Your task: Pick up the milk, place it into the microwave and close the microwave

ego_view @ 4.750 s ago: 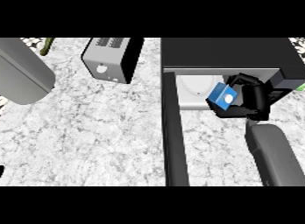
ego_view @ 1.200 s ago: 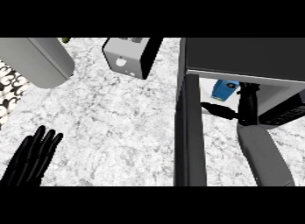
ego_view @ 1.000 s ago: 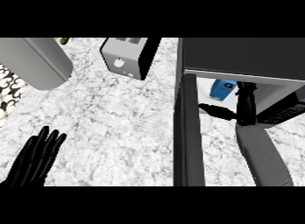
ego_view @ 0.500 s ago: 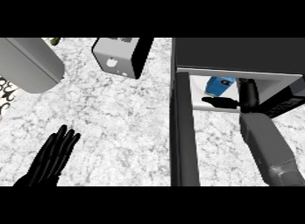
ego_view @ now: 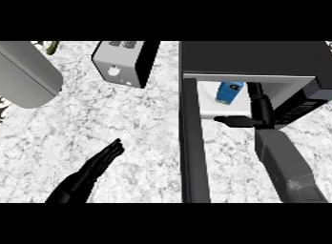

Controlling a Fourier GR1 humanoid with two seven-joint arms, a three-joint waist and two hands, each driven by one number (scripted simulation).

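Resting nearest me, my left hand lies open, fingers straight. My right hand is likewise open, holding nothing. Just beyond its thumb, one blue milk carton stands inside the single microwave; I cannot read its label.

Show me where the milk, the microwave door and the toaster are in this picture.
milk point(ego_view: 230, 93): head view, on its blue side.
microwave door point(ego_view: 195, 152): head view, middle of its dark open panel.
toaster point(ego_view: 118, 66): head view, on its silver face.
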